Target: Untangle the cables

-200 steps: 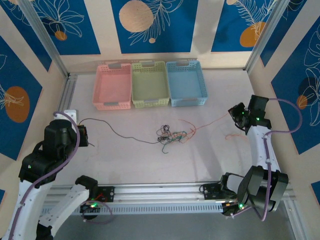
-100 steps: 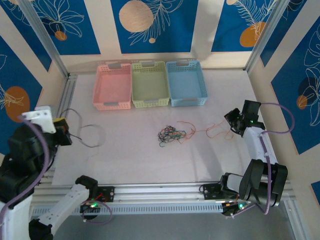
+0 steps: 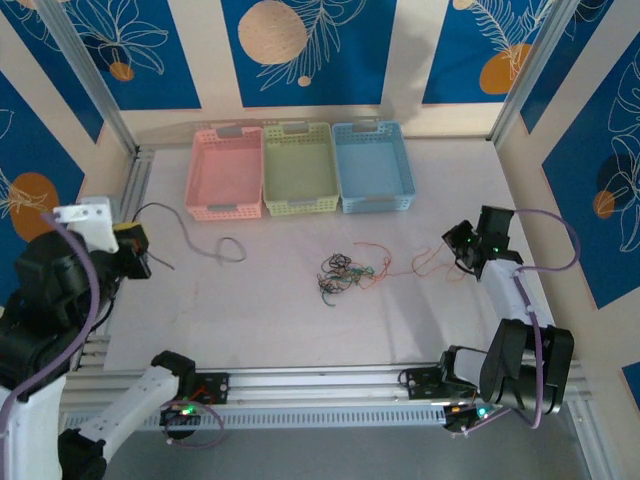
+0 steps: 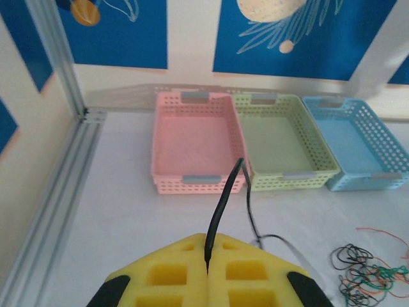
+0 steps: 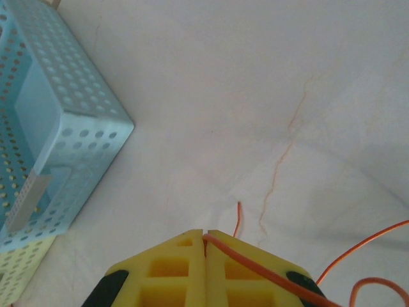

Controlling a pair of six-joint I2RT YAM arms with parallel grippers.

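Black wire [image 4: 220,204] clear of tangle [image 3: 340,272], pinched in closed left claw [image 4: 206,246]; closed right claw [image 5: 206,235] grips orange wire [image 5: 255,262]; tangle not yet undone.

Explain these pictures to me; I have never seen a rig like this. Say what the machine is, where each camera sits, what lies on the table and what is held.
This is a robot with two arms bolted at the near edge of a white table. The wide picture comes from a fixed camera above and behind the arms. The two close pictures come from wrist cameras looking past each arm's yellow fingers. On the table lies a small tangle of cables, black, orange and green. At the back stand a pink basket, a green basket and a blue basket. The left arm's fingers are shut on a black cable. The right arm's fingers are shut on an orange cable that runs toward the tangle.
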